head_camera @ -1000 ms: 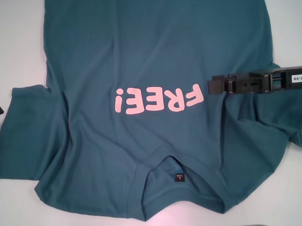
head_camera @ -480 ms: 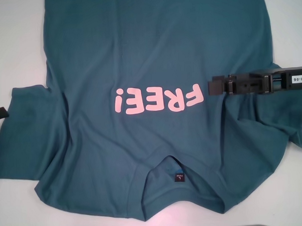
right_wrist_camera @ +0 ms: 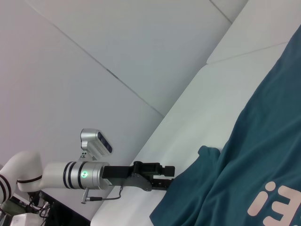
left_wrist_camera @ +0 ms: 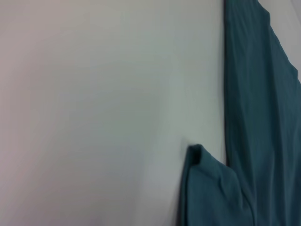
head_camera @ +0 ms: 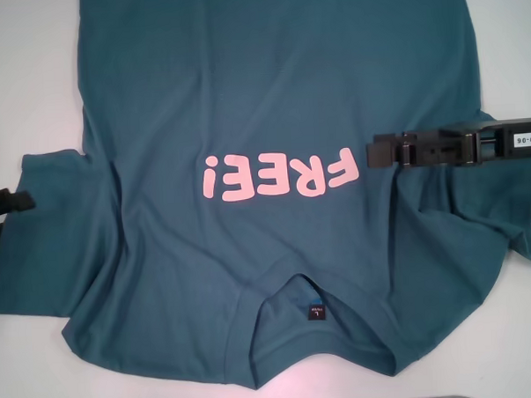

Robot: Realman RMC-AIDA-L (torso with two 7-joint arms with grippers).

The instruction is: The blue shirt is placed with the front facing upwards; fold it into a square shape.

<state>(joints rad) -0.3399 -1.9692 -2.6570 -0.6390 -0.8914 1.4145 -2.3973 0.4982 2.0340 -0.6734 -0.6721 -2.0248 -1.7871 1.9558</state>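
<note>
The blue shirt (head_camera: 273, 163) lies front-up and unfolded on the white table (head_camera: 22, 77); the first fold seems to be in preparation. The right gripper (head_camera: 371, 150) hovers over the chest beside the lettering, fingers wide open. The left gripper (head_camera: 23, 202) reaches the sleeve edge; its finger spread is unclear. Next, grasp the sleeve.
</note>
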